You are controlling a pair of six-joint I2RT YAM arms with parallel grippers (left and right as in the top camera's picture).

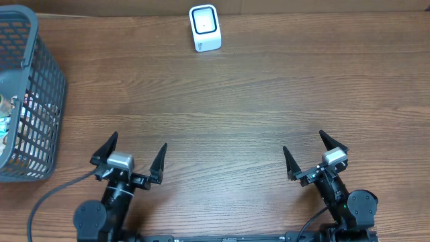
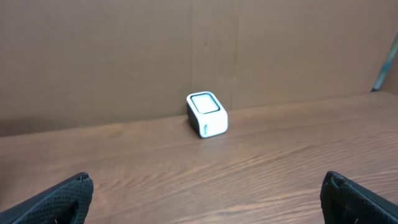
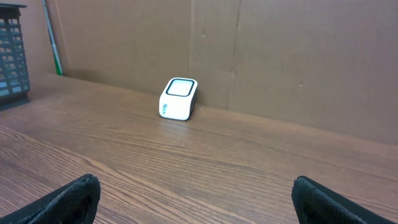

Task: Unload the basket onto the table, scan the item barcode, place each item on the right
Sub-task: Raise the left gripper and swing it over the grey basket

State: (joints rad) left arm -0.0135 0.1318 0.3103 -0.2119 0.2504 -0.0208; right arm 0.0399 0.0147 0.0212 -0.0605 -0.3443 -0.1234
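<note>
A white barcode scanner point(image 1: 205, 28) with a pale, dark-rimmed window on top stands at the table's far edge, also seen in the left wrist view point(image 2: 207, 114) and the right wrist view point(image 3: 178, 98). Packaged items point(image 1: 7, 114) show dimly through the mesh of a grey basket point(image 1: 48, 81) at the far left; I cannot make out a barcode. My left gripper point(image 1: 138, 141) point(image 2: 205, 186) hovers open near the front edge, nothing between its fingers. My right gripper point(image 1: 304, 142) point(image 3: 196, 183) is open and empty too, at the front right.
The wooden table point(image 1: 235, 101) spans the whole view, with a brown cardboard wall point(image 2: 124, 56) behind the scanner. The basket's corner point(image 3: 12, 53) shows at the right wrist view's left edge. A cable point(image 1: 47, 198) runs from the left arm's base.
</note>
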